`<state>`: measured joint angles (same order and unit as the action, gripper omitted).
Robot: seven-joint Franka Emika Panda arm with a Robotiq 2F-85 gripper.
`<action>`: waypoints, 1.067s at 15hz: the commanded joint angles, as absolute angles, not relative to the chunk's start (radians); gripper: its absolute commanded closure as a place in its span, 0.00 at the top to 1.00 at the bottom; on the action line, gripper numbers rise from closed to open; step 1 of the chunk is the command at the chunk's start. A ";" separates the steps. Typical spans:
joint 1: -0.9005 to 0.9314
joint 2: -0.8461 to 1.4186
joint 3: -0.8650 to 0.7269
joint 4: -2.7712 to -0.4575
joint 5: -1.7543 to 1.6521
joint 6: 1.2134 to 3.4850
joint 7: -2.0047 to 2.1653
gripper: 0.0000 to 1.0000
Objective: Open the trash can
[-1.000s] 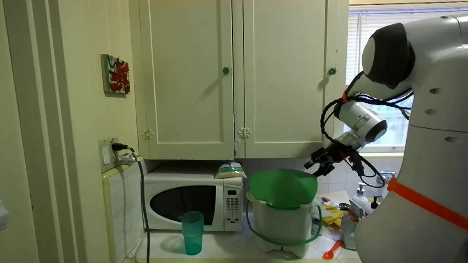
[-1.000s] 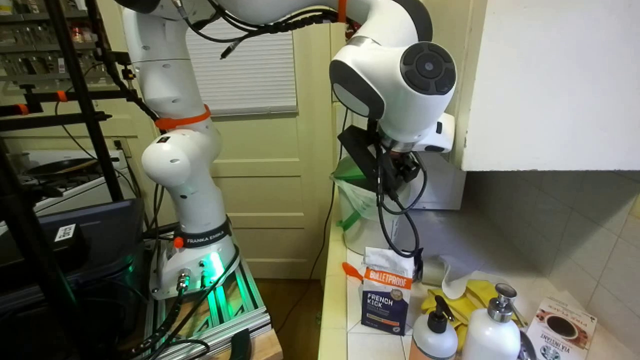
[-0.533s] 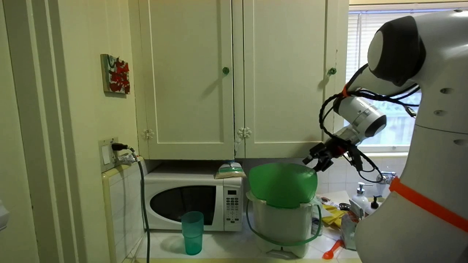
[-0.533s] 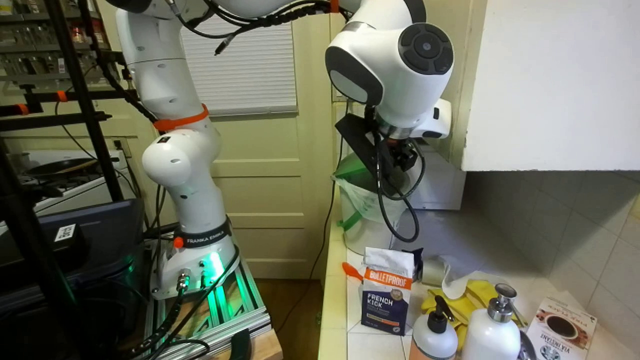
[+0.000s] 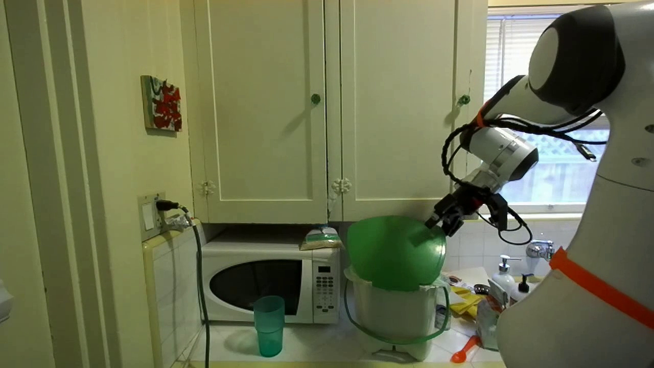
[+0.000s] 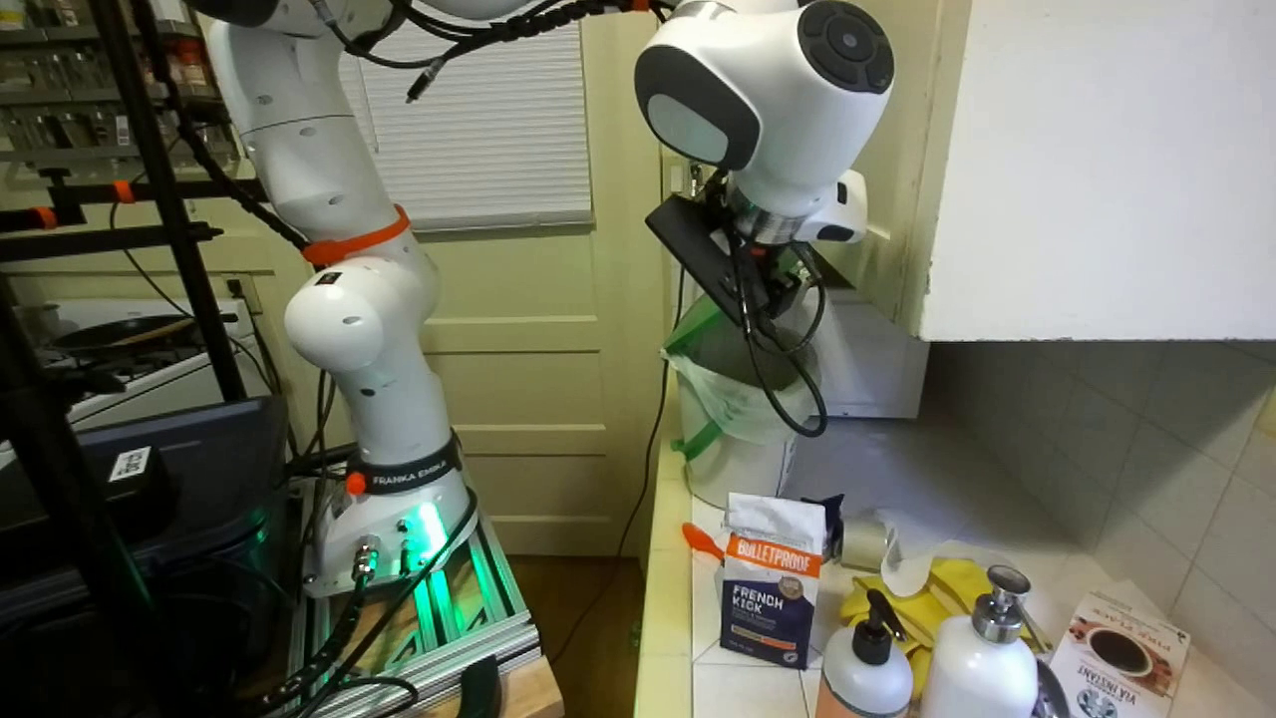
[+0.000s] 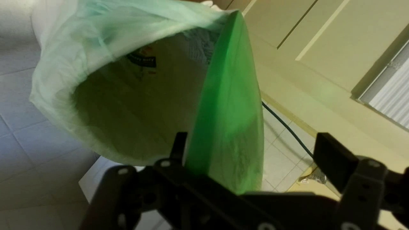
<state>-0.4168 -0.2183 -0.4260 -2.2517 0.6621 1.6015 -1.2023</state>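
Standing upright on the white tiled counter (image 5: 317, 347), the trash can (image 5: 393, 314) has its green lid (image 5: 393, 250) raised at a slant from the rim toward twelve o'clock, hiding the mouth in an exterior view. From the can's pale body, the black gripper (image 5: 440, 226) is at one o'clock, by the lid's upper edge, and the white arm (image 5: 608, 225) that carries it fills the picture's three o'clock side. In the wrist view the gripper's two fingers (image 7: 335, 156) stand wide apart, with the lid between them, just beside the finger at seven o'clock and well apart from the finger at four; whether the nearer finger touches the lid I cannot tell. From the lid, the can's uncovered mouth lies at nine o'clock there, lined with a thin, pale green bag (image 7: 60, 73) folded over the rim. In an exterior view the microwave (image 5: 271, 278) sits at nine o'clock from the can, with a teal cup (image 5: 269, 327) in front of it, and an orange spoon (image 5: 463, 351) lies at four o'clock. Also in an exterior view, a BULLETPROOF pouch (image 6: 773, 598) stands near the can between five and six o'clock, and a pump bottle (image 6: 865, 668) is farther off at five.
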 commanded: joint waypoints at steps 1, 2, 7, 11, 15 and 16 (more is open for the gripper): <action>-0.396 -0.297 -0.423 -2.279 0.600 1.585 -1.193 1.00; -0.391 -0.313 -0.420 -2.281 0.588 1.591 -1.193 1.00; -0.358 -0.396 -0.394 -2.301 0.519 1.595 -1.194 1.00; -0.328 -0.444 -0.379 -2.318 0.476 1.604 -1.190 1.00; -0.304 -0.480 -0.363 -2.320 0.434 1.607 -1.192 1.00; -0.297 -0.485 -0.359 -2.321 0.426 1.605 -1.191 1.00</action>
